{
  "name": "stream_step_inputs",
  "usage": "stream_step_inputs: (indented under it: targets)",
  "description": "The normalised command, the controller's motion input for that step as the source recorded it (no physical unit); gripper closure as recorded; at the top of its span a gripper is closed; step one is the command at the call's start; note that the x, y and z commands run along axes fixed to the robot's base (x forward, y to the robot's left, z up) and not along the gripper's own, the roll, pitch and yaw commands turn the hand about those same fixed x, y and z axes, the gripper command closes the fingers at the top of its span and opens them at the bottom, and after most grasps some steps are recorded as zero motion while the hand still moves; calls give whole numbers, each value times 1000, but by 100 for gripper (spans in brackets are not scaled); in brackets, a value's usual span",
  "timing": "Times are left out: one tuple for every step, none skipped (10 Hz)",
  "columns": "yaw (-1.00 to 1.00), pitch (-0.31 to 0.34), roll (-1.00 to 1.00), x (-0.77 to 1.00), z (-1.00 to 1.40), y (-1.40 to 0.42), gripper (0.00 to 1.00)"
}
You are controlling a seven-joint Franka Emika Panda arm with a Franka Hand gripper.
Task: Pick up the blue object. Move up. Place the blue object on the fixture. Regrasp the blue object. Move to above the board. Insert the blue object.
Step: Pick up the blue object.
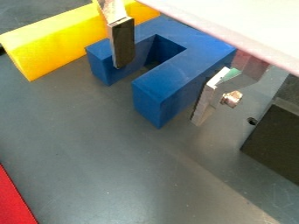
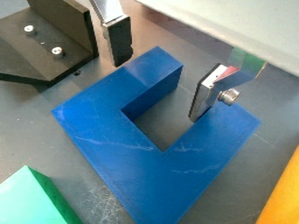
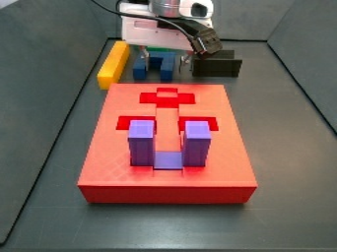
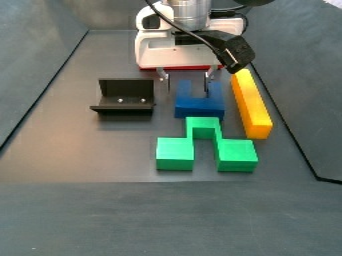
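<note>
The blue object [image 1: 163, 87] is a dark blue U-shaped block lying flat on the grey floor; it shows in both wrist views [image 2: 128, 131] and both side views [image 3: 161, 67] [image 4: 201, 100]. My gripper [image 1: 162, 92] [image 2: 158, 87] is low over it, seen also in both side views [image 3: 165, 54] [image 4: 194, 72]. Its jaws are open and straddle the prong nearest the fixture: one finger [image 2: 117, 39] stands outside that prong, the other [image 2: 216, 92] by the slot. The black fixture [image 4: 123, 97] [image 3: 218, 66] [image 2: 47, 44] stands close beside. The red board [image 3: 165, 138] lies nearby.
A long yellow block [image 4: 250, 100] [image 1: 59, 44] lies along the blue object's other side. A green block [image 4: 203, 148] [image 2: 30, 201] lies just in front of it. A purple U-shaped block [image 3: 168, 143] sits in the board. Dark walls ring the floor.
</note>
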Motion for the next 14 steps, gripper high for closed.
stream_step_inputs:
  targets:
    - [-120, 0, 24, 0, -80, -103, 0]
    - [-243, 6, 21, 3, -54, -91, 0]
    - [-246, 19, 20, 0, -23, -69, 0]
    - [-189, 4, 17, 0, -63, 0, 0]
    - [-157, 9, 9, 0, -77, 0, 0]
    - [-131, 19, 14, 0, -77, 0, 0]
    - [-69, 14, 10, 0, -94, 57, 0]
    - [-3, 13, 20, 0, -63, 0, 0]
    - [0, 11, 19, 0, -34, 0, 0]
    - [0, 0, 6, 0, 0, 0, 0]
    - [0, -37, 20, -86, 0, -26, 0]
    - [0, 0, 0, 0, 0, 0, 0]
    - [0, 0, 0, 0, 0, 0, 100]
    - [0, 0, 0, 0, 0, 0, 100]
